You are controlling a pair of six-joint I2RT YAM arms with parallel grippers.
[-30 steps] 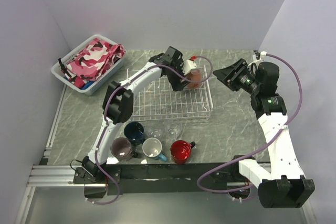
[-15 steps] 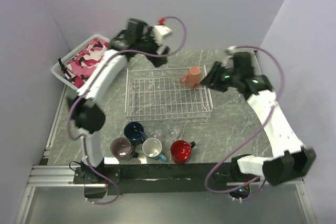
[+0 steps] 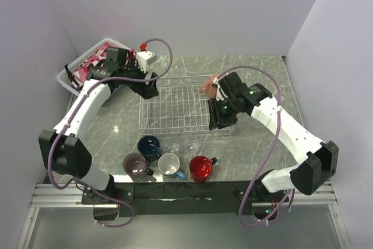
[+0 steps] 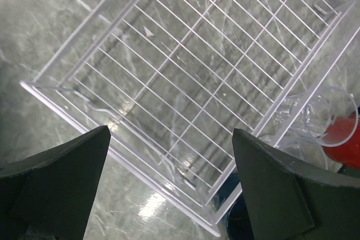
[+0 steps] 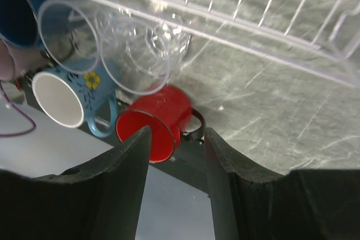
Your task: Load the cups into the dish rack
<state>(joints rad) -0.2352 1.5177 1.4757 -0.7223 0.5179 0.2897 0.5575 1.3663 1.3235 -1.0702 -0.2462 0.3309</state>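
1. A white basket (image 3: 65, 77) with pink cloth is seen at the far left of the worktop (image 3: 256, 138).
2. The left fingers (image 4: 62, 184) are held wide apart and empty over the left end of the dish rack (image 3: 175, 106).
3. A navy mug (image 3: 149, 146), mauve mug (image 3: 135, 165), light blue mug (image 3: 169, 164), red mug (image 3: 200, 167) and two clear glasses (image 3: 193, 144) are grouped on the worktop just in front of the rack.
4. A salmon mug (image 3: 207, 86) is seen at the rack's far right corner, partly hidden by the right arm.
5. The right fingers (image 5: 121, 184) are parted, with nothing gripped, above the rack's near right edge.

Marble table (image 3: 116, 126) carries dish rack (image 3: 175, 106), cups (image 3: 169, 164), basket (image 3: 67, 77).
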